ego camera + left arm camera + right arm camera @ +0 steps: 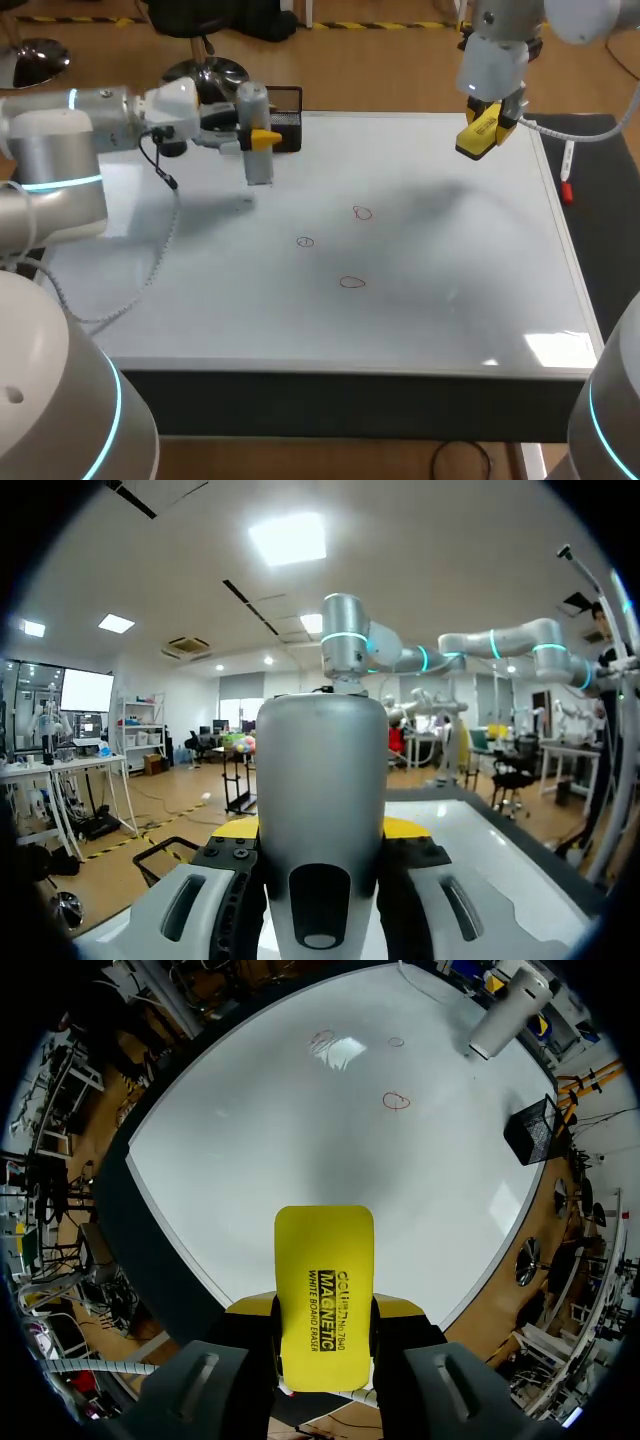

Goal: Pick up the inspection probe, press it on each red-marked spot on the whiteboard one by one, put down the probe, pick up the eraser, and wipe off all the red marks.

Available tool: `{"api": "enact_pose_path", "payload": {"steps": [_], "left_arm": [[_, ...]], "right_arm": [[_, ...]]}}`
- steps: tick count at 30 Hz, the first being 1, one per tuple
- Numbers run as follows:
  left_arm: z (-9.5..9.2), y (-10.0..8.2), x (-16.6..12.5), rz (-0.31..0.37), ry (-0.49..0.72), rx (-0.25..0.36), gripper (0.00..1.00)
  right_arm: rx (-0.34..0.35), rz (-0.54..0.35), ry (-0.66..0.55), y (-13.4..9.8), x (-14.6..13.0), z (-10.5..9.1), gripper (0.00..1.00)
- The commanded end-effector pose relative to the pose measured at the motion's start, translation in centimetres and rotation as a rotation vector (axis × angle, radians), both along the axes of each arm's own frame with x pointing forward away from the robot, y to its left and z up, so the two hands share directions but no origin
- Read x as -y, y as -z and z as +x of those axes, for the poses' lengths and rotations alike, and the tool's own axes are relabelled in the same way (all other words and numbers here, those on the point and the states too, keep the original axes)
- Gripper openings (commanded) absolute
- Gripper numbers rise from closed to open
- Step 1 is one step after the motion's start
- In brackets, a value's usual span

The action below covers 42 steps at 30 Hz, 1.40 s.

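Looking down from the head view, the left gripper (262, 137) sits in the upper left of the frame, clamped on the grey probe (258, 168), which stands upright over the far left part of the whiteboard (450, 300); a black wire basket (287, 104) stands just behind it; the right gripper (483, 133) hangs in the upper right, over the board's far right corner, closed on the yellow eraser (478, 138); three red marks (351, 282) lie near the middle of the frame, well apart from both tools; a marker pen (567, 178) lies along the right edge.

In the left wrist view, the probe (320, 770) stands between the yellow-tipped fingers (405, 828), gripped from both sides; the whiteboard (500, 865) stretches ahead of it.

In the right wrist view, the eraser (323, 1280) juts out ahead of the right gripper (323, 1310), pinched between its fingers (250, 1306); the whiteboard (280, 1150) lies below; the red marks (396, 1101) show well beyond the eraser, with the probe (508, 1017) and the wire basket (530, 1130) farther off.
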<state>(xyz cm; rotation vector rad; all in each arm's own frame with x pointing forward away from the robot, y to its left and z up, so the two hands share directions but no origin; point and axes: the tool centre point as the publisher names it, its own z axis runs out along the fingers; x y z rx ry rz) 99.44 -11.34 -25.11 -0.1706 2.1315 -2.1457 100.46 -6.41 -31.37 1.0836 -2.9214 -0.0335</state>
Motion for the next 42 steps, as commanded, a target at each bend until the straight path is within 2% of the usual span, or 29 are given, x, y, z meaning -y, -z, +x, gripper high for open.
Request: {"api": "enact_pose_path", "payload": {"steps": [1,13,21,26,42], "left_arm": [[1.4,-1.3,-1.7,0.019,-0.014,0.001,0.0],[6.5,-1.9,-5.6,0.032,-0.084,-0.005,0.0],[8.7,-1.4,-7.8,0.032,-0.132,-0.032,0.0],[9.2,-0.8,-8.7,0.019,-0.154,-0.045,0.0],[9.0,-0.7,-9.1,0.025,-0.146,-0.057,0.0]], "right_arm": [[-0.001,-0.004,-0.001,-0.1,0.0,0.1,0.0],[-0.001,-0.004,-0.001,-0.1,0.0,0.1,0.0],[-0.001,-0.004,-0.001,-0.1,0.0,0.1,0.0],[-0.001,-0.004,-0.001,-0.1,0.0,0.1,0.0],[-0.001,-0.004,-0.001,-0.1,0.0,0.1,0.0]]}}
